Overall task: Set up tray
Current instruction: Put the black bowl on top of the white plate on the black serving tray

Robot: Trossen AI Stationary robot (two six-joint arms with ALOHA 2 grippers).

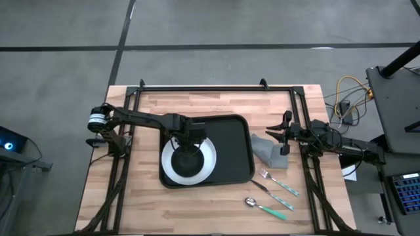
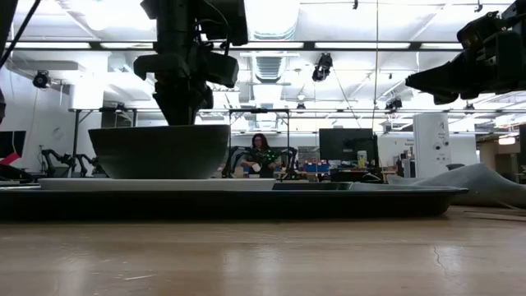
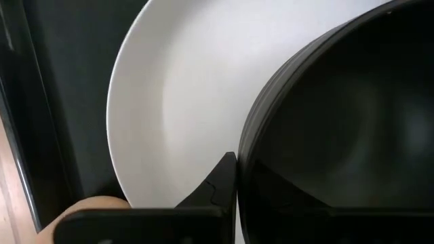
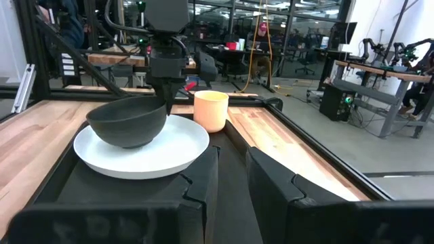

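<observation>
The large black tray (image 1: 231, 145) lies mid-table. A round white plate (image 1: 169, 169) sits on its left half, and a small dark bowl (image 4: 127, 123) stands on the plate (image 4: 163, 152). My left gripper (image 1: 190, 139) reaches down from above onto the bowl's rim and is shut on it. A cream cup (image 4: 211, 110) stands just beyond the plate, beside that arm. My right gripper (image 4: 232, 179) is open and hovers off the tray's right end near a grey cloth (image 1: 269, 151), touching nothing. My left gripper holds the bowl by its rim (image 4: 165, 107) on the side toward the table's far edge, fingers pointing down from above. One finger (image 3: 218, 184) lies against the outer wall (image 3: 249, 163); the other is inside the bowl, against its inner wall. The bowl is upright, its base on the plate (image 2: 156, 183).
A crumpled grey cloth lies just right of the tray. A fork (image 1: 279, 183) and a spoon (image 1: 269, 208) with teal handles lie on the wood toward the near right corner. The tray's right half (image 1: 233, 141) is bare. Black frame rails run along the table's sides.
</observation>
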